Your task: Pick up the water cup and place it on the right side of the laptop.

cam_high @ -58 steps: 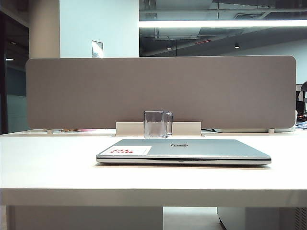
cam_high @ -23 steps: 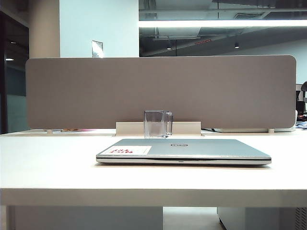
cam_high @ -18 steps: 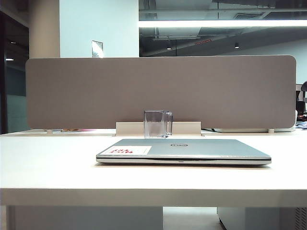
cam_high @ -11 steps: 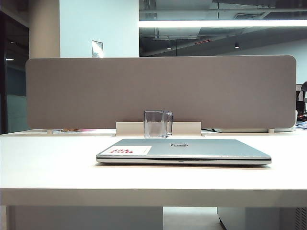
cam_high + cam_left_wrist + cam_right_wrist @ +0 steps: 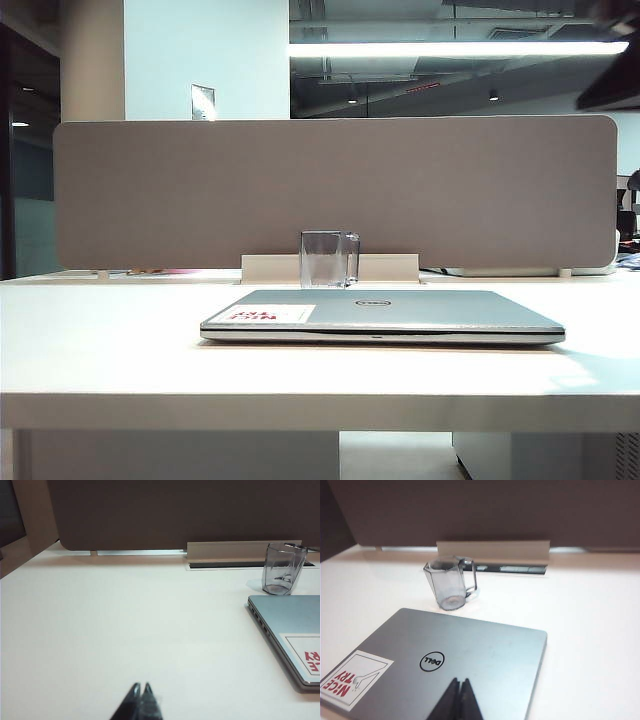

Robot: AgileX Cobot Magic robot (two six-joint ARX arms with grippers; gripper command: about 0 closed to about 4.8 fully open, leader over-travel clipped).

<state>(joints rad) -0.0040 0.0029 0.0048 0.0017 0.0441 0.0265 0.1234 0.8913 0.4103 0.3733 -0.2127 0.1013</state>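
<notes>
Exterior view: right arm (image 5: 610, 75) newly appears above the unmoved laptop (image 5: 385, 315).

a white table (image 5: 100, 340) carries a closed silver laptop (image 5: 385, 315) at its centre, with a clear faceted water cup (image 5: 327, 259) standing upright just behind it, near a grey partition (image 5: 200, 190).

A big white table (image 5: 100, 340) fills the room's front. A long grey wall board (image 5: 335, 190) stands up at the back edge of the table. A low white box (image 5: 390, 268) sits on the table, touching the board's foot.
</notes>
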